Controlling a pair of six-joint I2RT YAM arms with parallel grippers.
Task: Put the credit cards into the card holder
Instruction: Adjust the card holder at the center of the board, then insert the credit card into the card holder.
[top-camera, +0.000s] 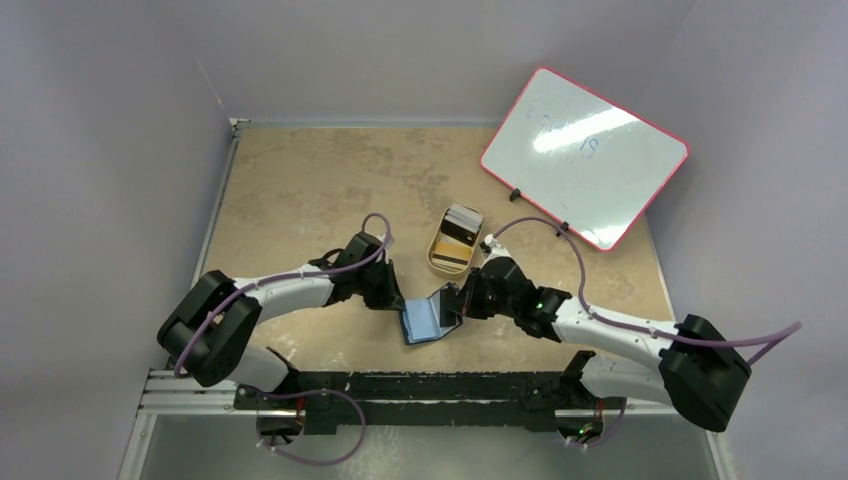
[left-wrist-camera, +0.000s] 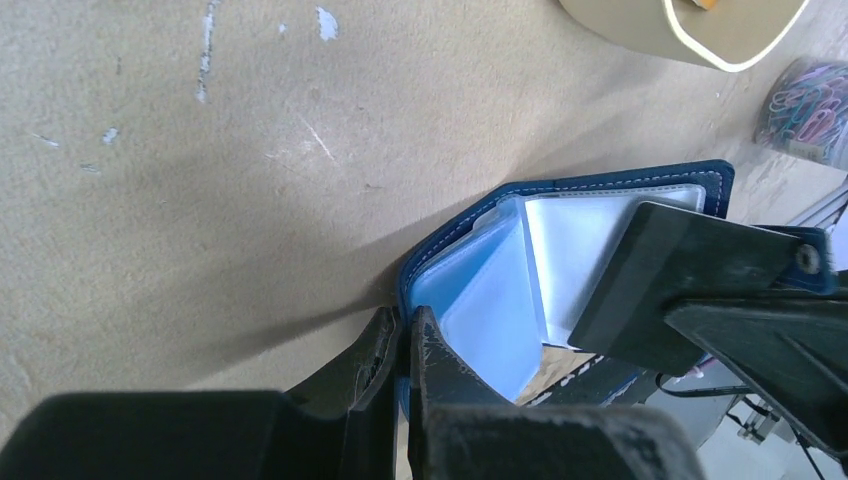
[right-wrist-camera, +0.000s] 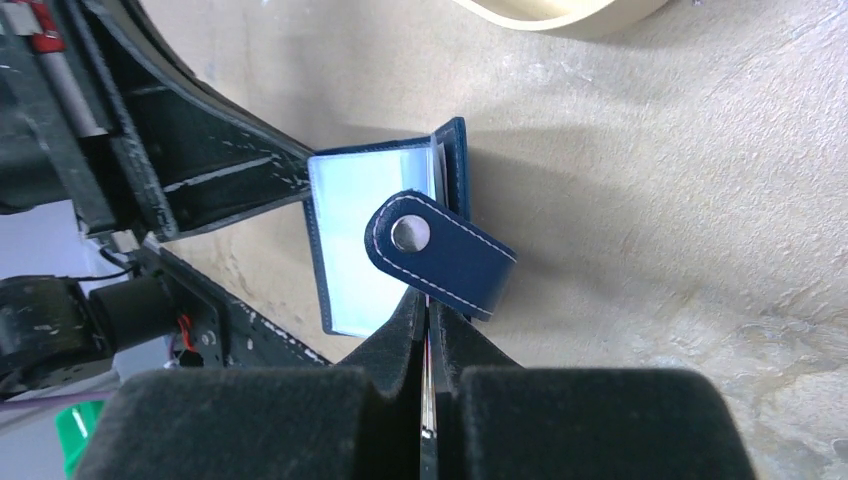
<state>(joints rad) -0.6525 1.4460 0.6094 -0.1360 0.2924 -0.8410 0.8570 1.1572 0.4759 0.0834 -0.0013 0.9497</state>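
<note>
The navy card holder (top-camera: 428, 320) lies open near the front edge, between both grippers, with one flap standing up. My left gripper (top-camera: 397, 303) is shut on the rim of its left flap (left-wrist-camera: 405, 325); pale inner sleeves (left-wrist-camera: 490, 300) show. My right gripper (top-camera: 458, 303) is shut on a black card, held over the right flap. The snap strap (right-wrist-camera: 440, 250) hangs over the fingertips. The other credit cards (top-camera: 458, 232) stand in the tan tray.
The tan oval tray (top-camera: 437, 262) sits just behind the card holder, and its rim shows in the left wrist view (left-wrist-camera: 700, 35). A red-framed whiteboard (top-camera: 585, 155) leans at the back right. A clear box of paper clips (left-wrist-camera: 805, 105) lies near the tray.
</note>
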